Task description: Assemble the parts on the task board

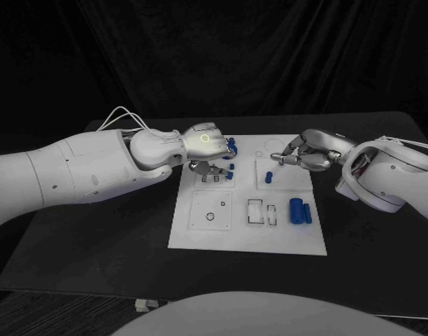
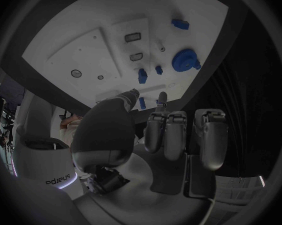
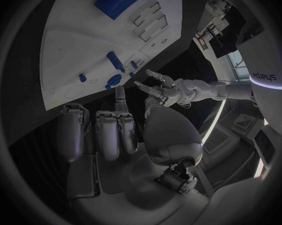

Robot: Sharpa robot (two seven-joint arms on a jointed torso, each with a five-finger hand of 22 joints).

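While both hands hover over the far half of the board, these lines hold:

Board: white flat plate (image 1: pixel 199 234) in the middle of the black table (image 1: pixel 93 245), with shallow outlined recesses and small round holes.

Parts: small blue pieces, smooth, hard-looking; a pair of long rounded bars (image 1: pixel 300 211) lies side by side on the right half of the board; a short peg (image 1: pixel 270 178) lies further back; a round toothed piece (image 2: pixel 185 60) sits near the far edge.

Left hand: silver left hand (image 1: pixel 206 150) is over the board's back left area, fingers pointing mostly sideways above small blue pegs (image 2: pixel 142 75); whether it pinches anything I cannot tell.

Right hand: right hand (image 1: pixel 310 152) hangs by the board's far right edge, fingers loosely curled, apparently holding nothing.

Step, as I judge it: moving the left hand above the small pegs.

How to do it well: bring the peg upright over its hole, lower slowly, press straight down without sliding the plate.
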